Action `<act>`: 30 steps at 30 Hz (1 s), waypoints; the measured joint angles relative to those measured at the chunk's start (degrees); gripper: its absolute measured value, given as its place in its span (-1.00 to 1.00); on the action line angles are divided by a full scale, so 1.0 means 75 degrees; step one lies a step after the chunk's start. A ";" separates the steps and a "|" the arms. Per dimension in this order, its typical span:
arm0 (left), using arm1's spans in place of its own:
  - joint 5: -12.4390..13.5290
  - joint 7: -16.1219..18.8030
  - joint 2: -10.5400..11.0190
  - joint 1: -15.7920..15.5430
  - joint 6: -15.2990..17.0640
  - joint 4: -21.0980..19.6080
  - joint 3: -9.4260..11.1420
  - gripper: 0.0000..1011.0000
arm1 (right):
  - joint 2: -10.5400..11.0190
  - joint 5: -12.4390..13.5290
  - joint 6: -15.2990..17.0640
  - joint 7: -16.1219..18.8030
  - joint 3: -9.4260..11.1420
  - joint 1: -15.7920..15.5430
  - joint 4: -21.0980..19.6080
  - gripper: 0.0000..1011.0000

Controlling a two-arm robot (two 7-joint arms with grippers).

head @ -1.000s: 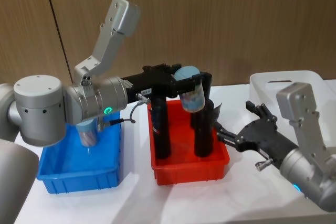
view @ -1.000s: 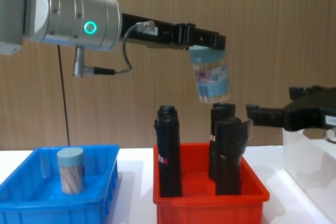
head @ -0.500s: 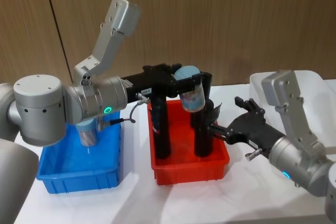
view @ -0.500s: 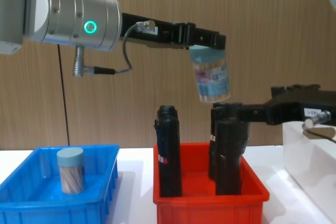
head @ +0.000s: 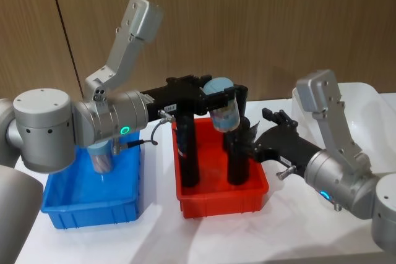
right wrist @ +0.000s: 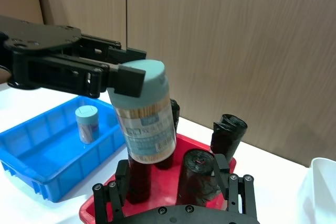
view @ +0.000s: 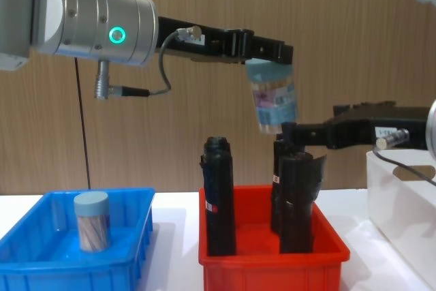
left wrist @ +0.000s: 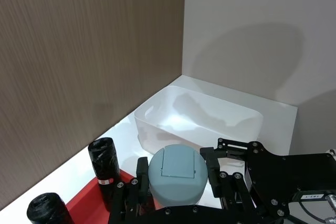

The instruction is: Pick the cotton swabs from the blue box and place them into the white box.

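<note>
Status at this point: the left gripper [view: 268, 54] is clamped on the pale blue lid of one cotton swab jar [view: 274, 102] and holds it tilted in the air above the red bin [head: 223, 203], clear of the tops of the black rolls [view: 219, 195]. Over the last second the left arm and the jar have not shifted. What has changed is the right gripper [head: 257, 133]: it stood near the white box [head: 365, 89] and has travelled across to the jar's lower end. Its fingers are spread wide and hold nothing. In the right wrist view they sit either side of the jar's line, with the jar's base just ahead of the fingertips. In the chest view the tip is just beside the jar's bottom edge; I cannot tell whether it touches. I read this as the approach phase of a hand-over: the left arm presents the jar at mid-table and the right arm, which is the one next to the white box, is to take it. The jar is not yet seated between the right pads, so I would expect a further advance before closing, and the left clamp should release only after that. A second jar [view: 91, 221] stands upright in the blue box [head: 62, 216], so at least one more cycle remains.
</note>
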 joint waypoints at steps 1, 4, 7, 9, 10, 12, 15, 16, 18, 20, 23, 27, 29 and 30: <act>0.0000 0.0000 0.0000 0.0000 0.0000 0.0000 0.0000 0.31 | -0.0011 0.0010 0.0011 0.0013 -0.0005 0.0015 0.0000 0.98; 0.0000 0.0000 0.0000 0.0000 0.0000 0.0000 0.0000 0.31 | -0.0040 0.0038 0.0055 0.0069 -0.0023 0.0056 0.0000 0.98; 0.0000 0.0000 0.0000 0.0000 0.0000 0.0000 0.0000 0.32 | -0.0063 0.0057 0.0094 0.0118 -0.0038 0.0089 -0.0005 0.98; 0.0000 0.0001 -0.0001 0.0000 0.0000 0.0000 0.0000 0.31 | -0.0081 0.0075 0.0112 0.0141 -0.0054 0.0109 -0.0010 0.98; 0.0000 0.0001 -0.0001 0.0000 0.0000 0.0000 0.0000 0.32 | -0.0088 0.0079 0.0117 0.0151 -0.0058 0.0118 -0.0012 0.98; 0.0000 0.0001 0.0000 0.0000 0.0000 0.0000 0.0000 0.31 | -0.0106 0.0082 0.0133 0.0177 -0.0074 0.0139 -0.0012 0.98; 0.0000 0.0001 0.0000 0.0000 0.0000 0.0000 0.0000 0.32 | -0.0131 0.0082 0.0151 0.0200 -0.0090 0.0171 -0.0007 0.98; 0.0000 0.0001 0.0000 0.0001 0.0000 0.0000 0.0000 0.31 | -0.0137 0.0082 0.0155 0.0204 -0.0094 0.0179 -0.0001 0.98; 0.0000 0.0001 0.0000 0.0000 0.0000 0.0000 0.0000 0.32 | -0.0161 0.0080 0.0163 0.0218 -0.0112 0.0208 0.0028 0.98; 0.0000 0.0001 0.0000 0.0000 0.0000 0.0000 0.0000 0.32 | -0.0179 0.0070 0.0166 0.0228 -0.0122 0.0232 0.0056 0.98; 0.0000 0.0001 0.0000 0.0001 0.0000 0.0000 0.0000 0.31 | -0.0221 0.0043 0.0173 0.0243 -0.0144 0.0288 0.0126 0.98; 0.0001 0.0001 0.0000 0.0001 0.0000 0.0000 0.0000 0.32 | -0.0268 0.0026 0.0177 0.0248 -0.0174 0.0350 0.0210 0.98; 0.0001 0.0001 0.0000 0.0001 0.0000 0.0000 0.0000 0.32 | -0.0289 0.0011 0.0177 0.0248 -0.0185 0.0379 0.0248 0.98; 0.0001 0.0001 0.0000 0.0001 0.0000 0.0000 0.0000 0.31 | -0.0309 -0.0012 0.0177 0.0249 -0.0199 0.0406 0.0285 0.98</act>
